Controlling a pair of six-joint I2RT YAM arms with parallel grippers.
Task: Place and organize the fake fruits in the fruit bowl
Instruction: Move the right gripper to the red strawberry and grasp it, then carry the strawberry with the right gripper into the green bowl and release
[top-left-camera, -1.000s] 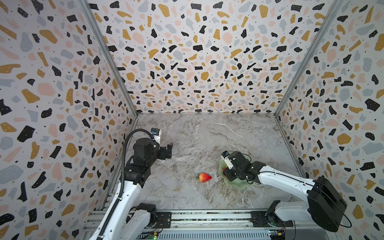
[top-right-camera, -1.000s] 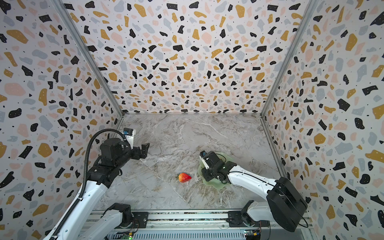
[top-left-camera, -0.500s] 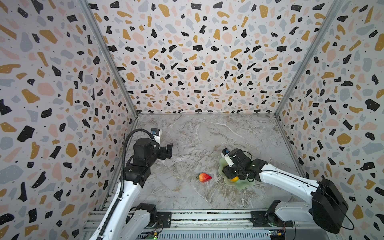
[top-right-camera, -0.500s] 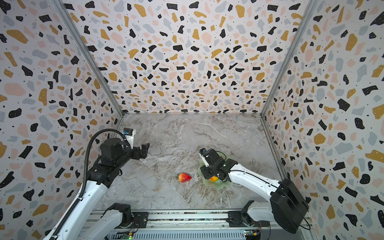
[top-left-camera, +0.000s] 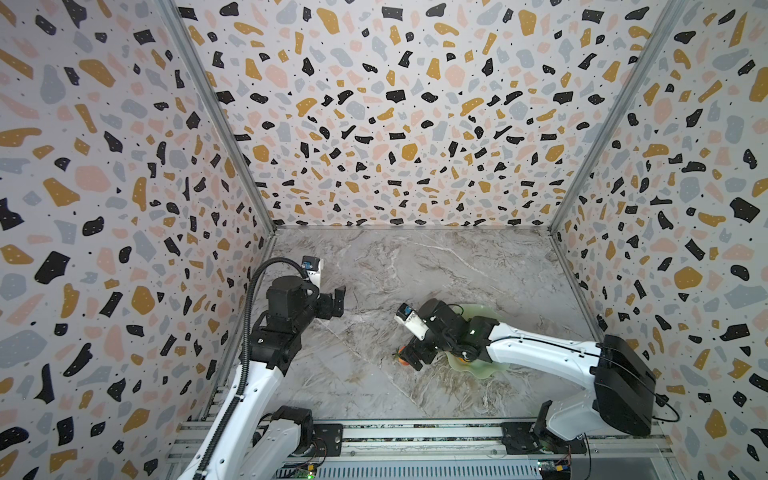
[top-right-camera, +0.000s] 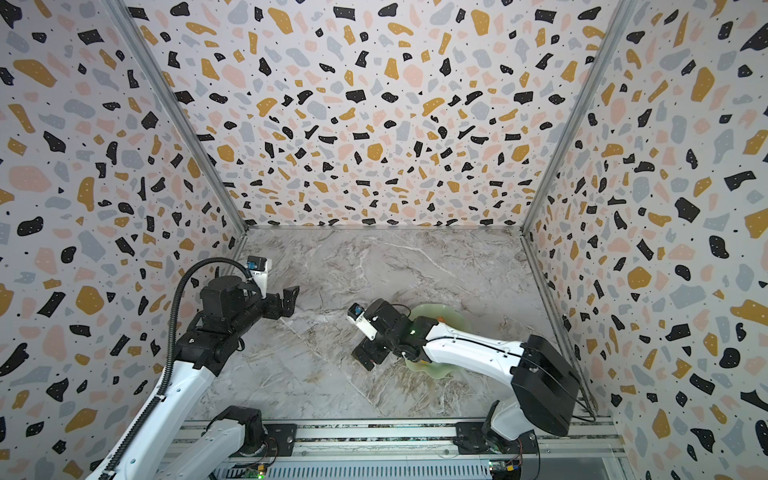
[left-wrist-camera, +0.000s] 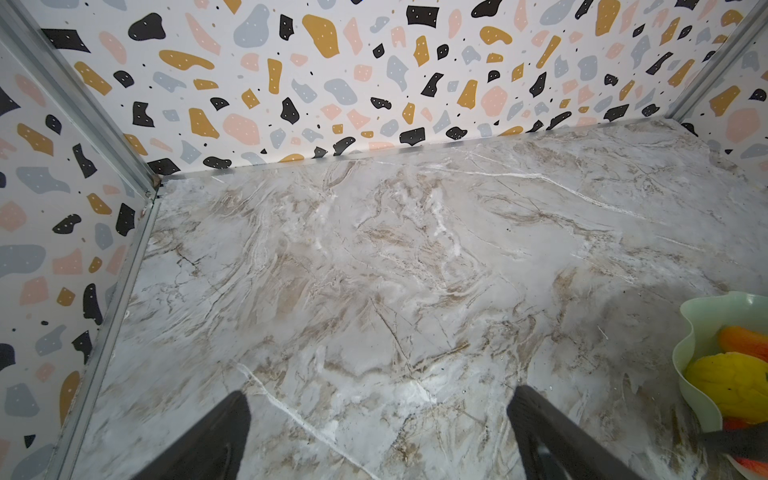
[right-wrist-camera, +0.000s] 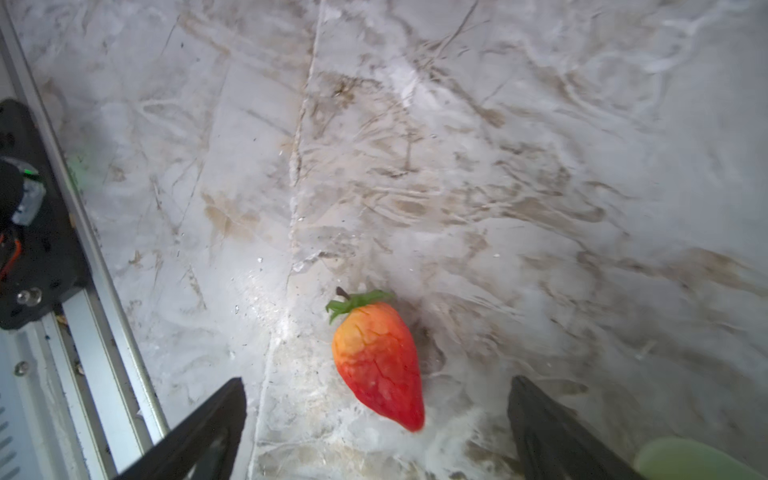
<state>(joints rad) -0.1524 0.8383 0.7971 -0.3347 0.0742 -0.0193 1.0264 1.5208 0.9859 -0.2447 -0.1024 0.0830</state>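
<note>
Right wrist view gives you the clearest read. The right gripper (right-wrist-camera: 376, 384) stands released, its two dark fingers (right-wrist-camera: 208, 428) spread wide. The red strawberry-like fruit (right-wrist-camera: 378, 361) lies on its side on the marble tabletop (right-wrist-camera: 498, 166) between them, touching neither. In a top view that fruit shows only as an orange sliver at the gripper's tip, on the marble just outside the mint-green fruit bowl (top-left-camera: 482, 370), and the right arm reaches across the bowl. Your left gripper (left-wrist-camera: 380, 395) is released too, its fingers apart above the marble with nothing between them, off to the bowl's left in both top views. From the left wrist view you see the bumpy yellow citrus (left-wrist-camera: 731, 386) and an elongated red-yellow fruit (left-wrist-camera: 744, 338) lying next to each other inside the bowl.
</note>
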